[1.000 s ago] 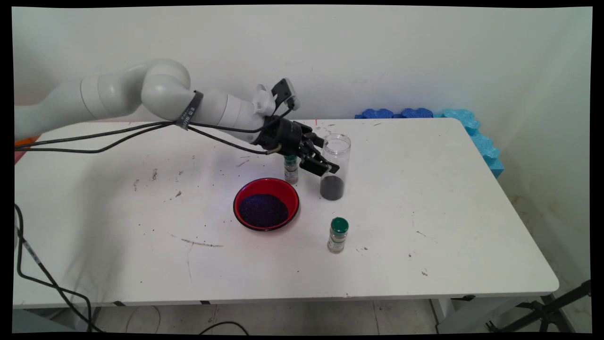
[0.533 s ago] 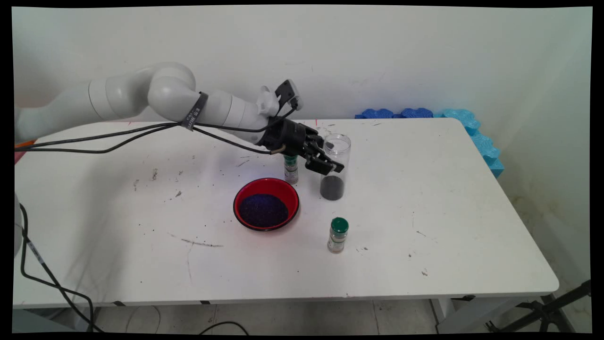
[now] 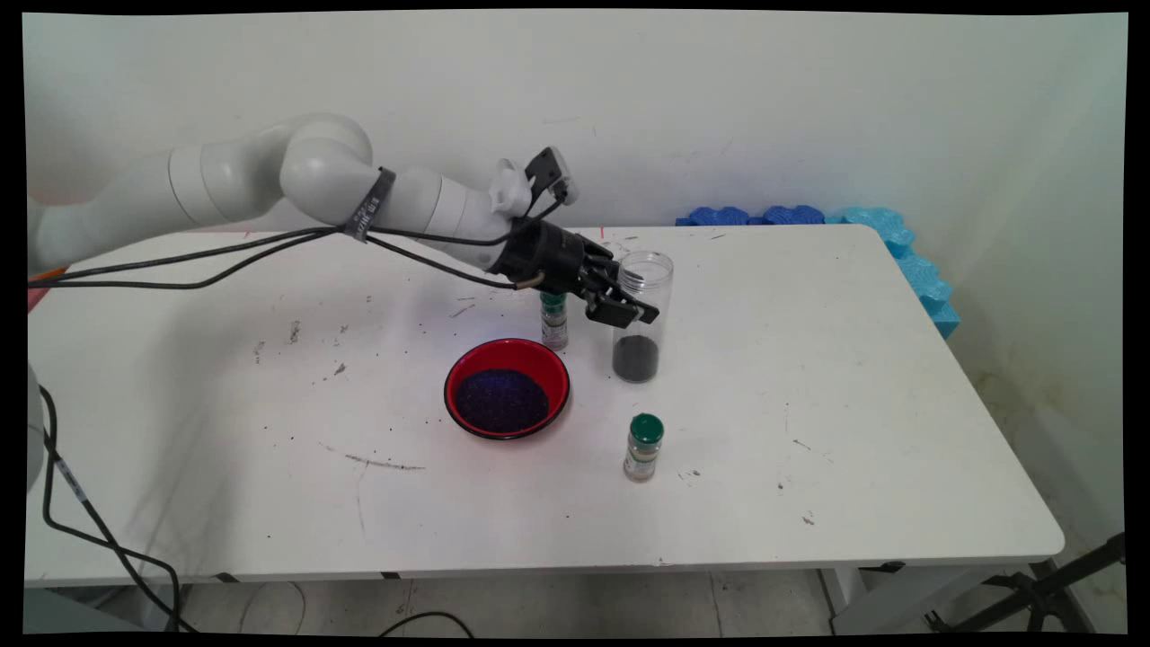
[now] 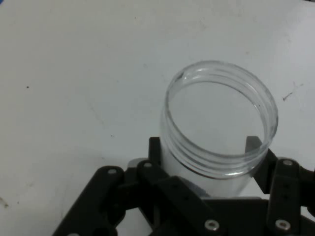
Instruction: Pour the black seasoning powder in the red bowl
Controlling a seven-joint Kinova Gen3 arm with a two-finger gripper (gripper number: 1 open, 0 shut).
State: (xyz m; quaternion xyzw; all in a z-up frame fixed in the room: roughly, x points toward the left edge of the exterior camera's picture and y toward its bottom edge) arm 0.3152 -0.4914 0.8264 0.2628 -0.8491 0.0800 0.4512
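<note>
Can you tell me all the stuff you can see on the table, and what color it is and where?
clear jar: 1, see-through with dark grains at the bottom, open top, back middle of the table, between the gripper's fingers
red bowl: 1, red with dark grains inside, middle of the table
spice bottles: 2, green caps; one behind the bowl, one nearer the front
blue foam pieces: several, blue, past the table's far right corner
table: 1, white, speckled
gripper: 1, black, shut on the clear jar
arm: 1, white, from the left
</note>
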